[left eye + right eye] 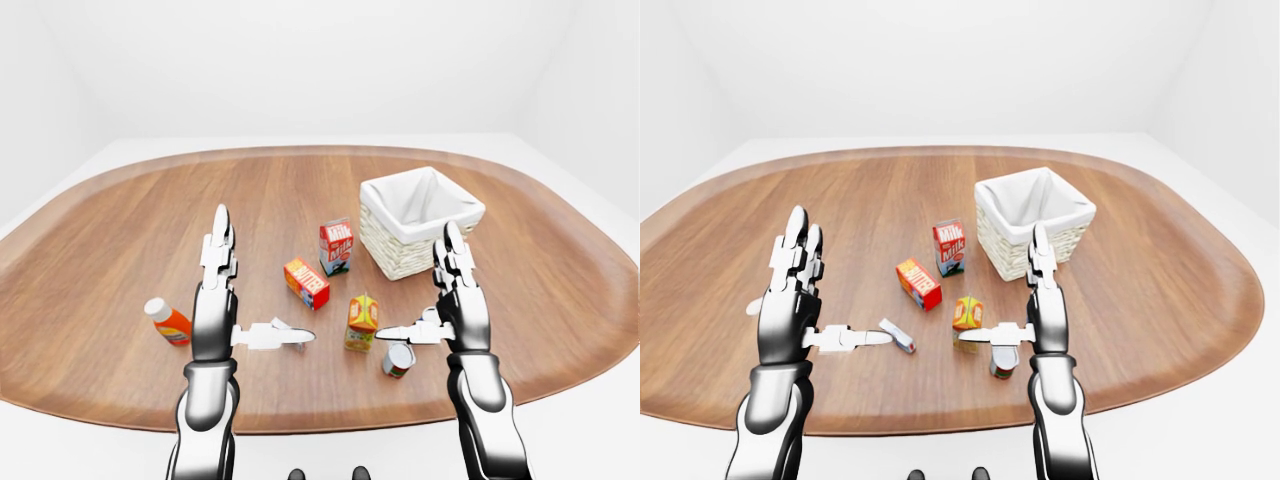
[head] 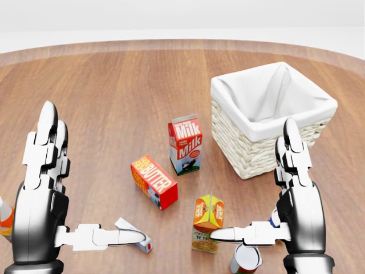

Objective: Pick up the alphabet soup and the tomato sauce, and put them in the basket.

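A red, white and green can, the tomato sauce (image 2: 245, 258), stands at the bottom edge of the head view, just below my right thumb. Only a blue sliver of the alphabet soup can (image 2: 275, 217) shows; my right palm hides the rest. The wicker basket (image 2: 245, 148) with its white liner stands at the upper right, holding nothing. My right hand (image 2: 252, 178) is open above the two cans, fingers up and thumb pointing left. On the left my left hand (image 2: 94, 172) is open in the same pose, holding nothing.
A milk carton (image 2: 185, 142), a butter box (image 2: 154, 181) and an orange juice carton (image 2: 208, 220) stand on the wooden table (image 2: 114, 85) between my hands. A small white and blue box (image 2: 137, 240) lies under my left thumb. An orange bottle (image 1: 167, 322) lies left of my left arm.
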